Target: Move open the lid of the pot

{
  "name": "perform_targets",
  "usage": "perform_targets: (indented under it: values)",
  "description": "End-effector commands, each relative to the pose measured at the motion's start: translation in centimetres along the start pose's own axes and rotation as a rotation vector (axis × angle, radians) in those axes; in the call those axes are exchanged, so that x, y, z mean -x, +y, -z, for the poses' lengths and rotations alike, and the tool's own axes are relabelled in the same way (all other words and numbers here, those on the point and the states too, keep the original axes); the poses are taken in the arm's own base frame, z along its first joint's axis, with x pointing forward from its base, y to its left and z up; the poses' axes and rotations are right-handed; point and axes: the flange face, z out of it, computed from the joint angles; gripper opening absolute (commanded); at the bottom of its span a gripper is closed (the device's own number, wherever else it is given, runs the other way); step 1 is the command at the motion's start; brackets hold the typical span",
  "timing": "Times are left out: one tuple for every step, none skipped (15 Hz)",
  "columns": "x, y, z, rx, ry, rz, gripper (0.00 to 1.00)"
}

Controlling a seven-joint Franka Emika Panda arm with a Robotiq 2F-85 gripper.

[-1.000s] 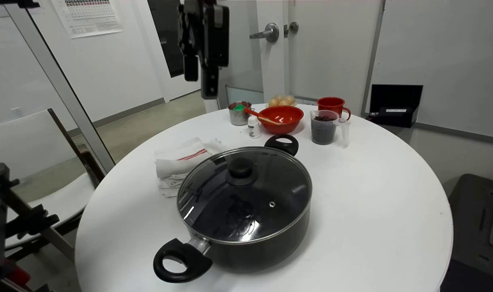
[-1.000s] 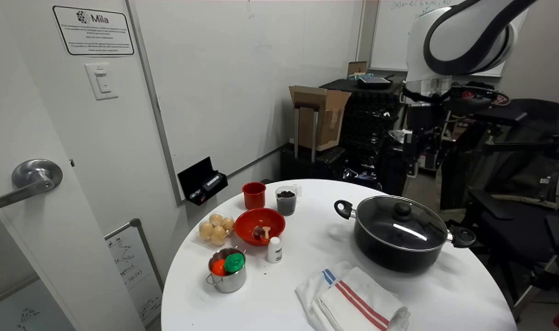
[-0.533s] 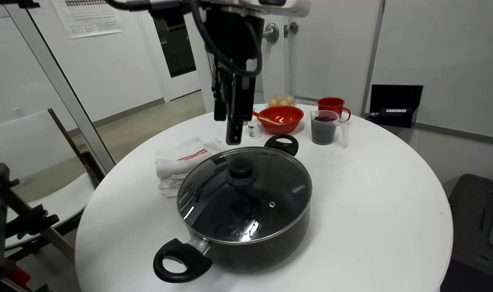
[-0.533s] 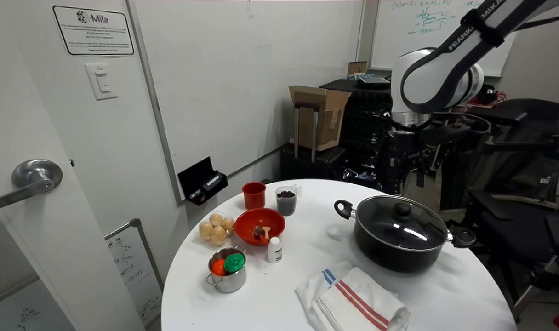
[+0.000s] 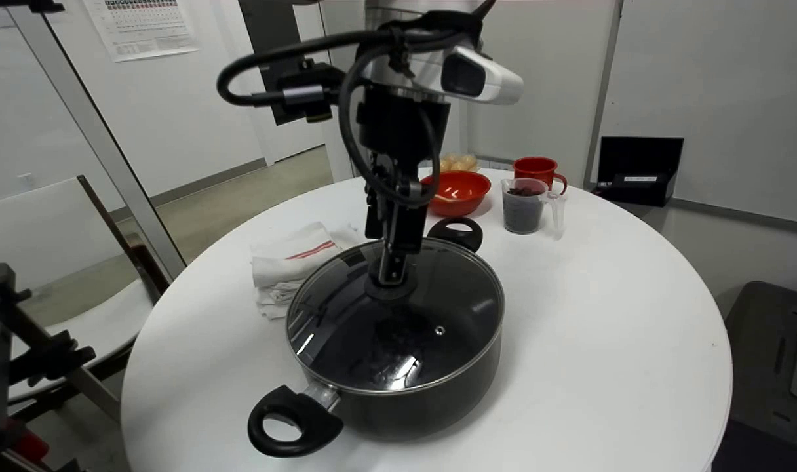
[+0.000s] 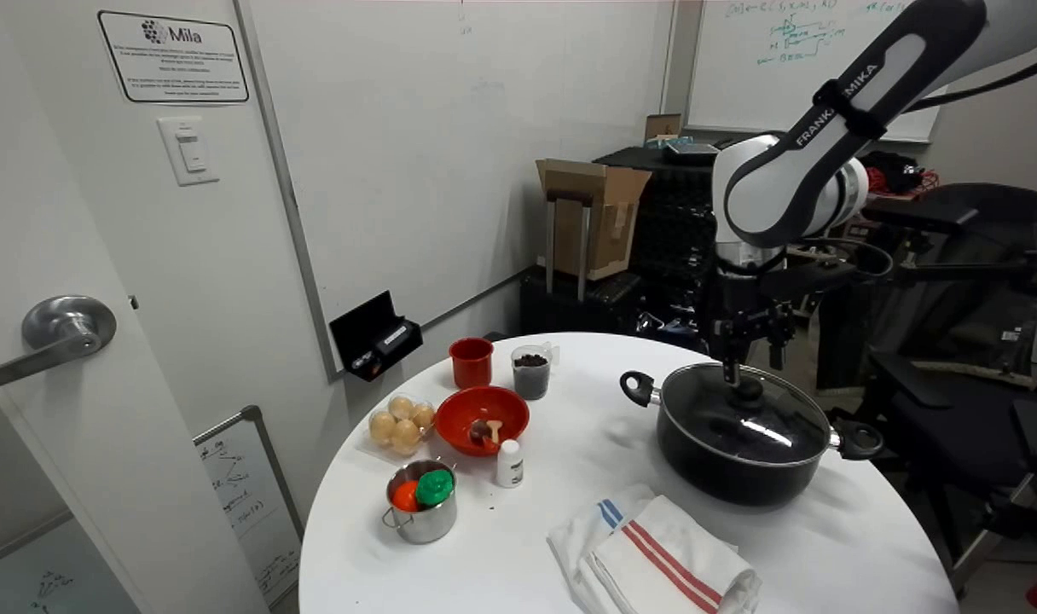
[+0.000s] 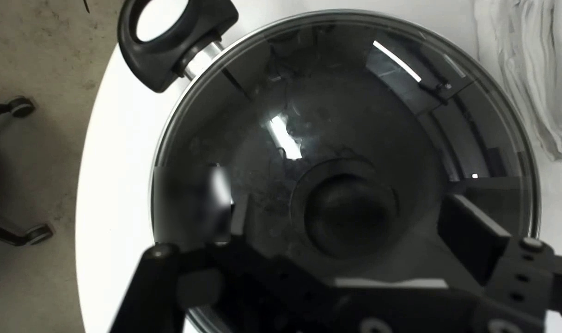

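Note:
The clear glass lid [image 5: 464,295] with its metal rim sits flat on the black pot [image 5: 425,413]. In an exterior view the lid [image 6: 706,426] also lies level on the pot [image 6: 732,477]. My gripper [image 5: 383,255] points down over the lid's middle, and one finger hides the black knob there. In an exterior view my gripper [image 6: 754,368] is right at the knob [image 6: 747,390]. In the wrist view the gripper [image 7: 350,219] is open, its fingers wide apart on either side of the knob [image 7: 343,208]. Whether a finger touches the knob I cannot tell.
The pot's loop handles [image 5: 293,426] stick out at opposite sides. A folded towel [image 5: 293,262] lies beside the pot. A red bowl [image 6: 483,418], red mug [image 6: 471,362], measuring cup [image 6: 531,375], white bottle [image 6: 510,465], steel cup [image 6: 425,520] and eggs [image 6: 402,426] stand farther off.
My gripper has come down from above, over to the lid's knob, and its fingers are now at knob height or just above. The lid and pot have not moved.

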Motion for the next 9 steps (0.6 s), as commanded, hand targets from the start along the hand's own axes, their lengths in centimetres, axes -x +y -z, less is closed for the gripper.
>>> perform_targets:
  values:
    - [-1.54,-0.62,-1.2,-0.009,0.0,-0.025,1.0]
    - [-1.72,-0.68,-1.43,-0.007,-0.002,-0.026,1.0]
    - [-1.86,-0.72,-1.65,-0.007,-0.003,-0.026,1.0]
    - [-2.03,-0.71,-1.77,-0.007,-0.003,-0.026,1.0]
    - [-2.15,-0.69,-1.88,-0.008,-0.002,-0.027,1.0]
    - [-2.25,-0.69,-1.92,-0.009,-0.001,-0.027,0.98]
    - [-2.34,-0.7,-1.98,-0.01,0.0,-0.027,0.74]
    - [-2.4,-0.7,-2.0,-0.011,0.0,-0.028,0.73]
    - [-2.46,-0.7,-1.96,-0.014,0.001,-0.028,0.69]
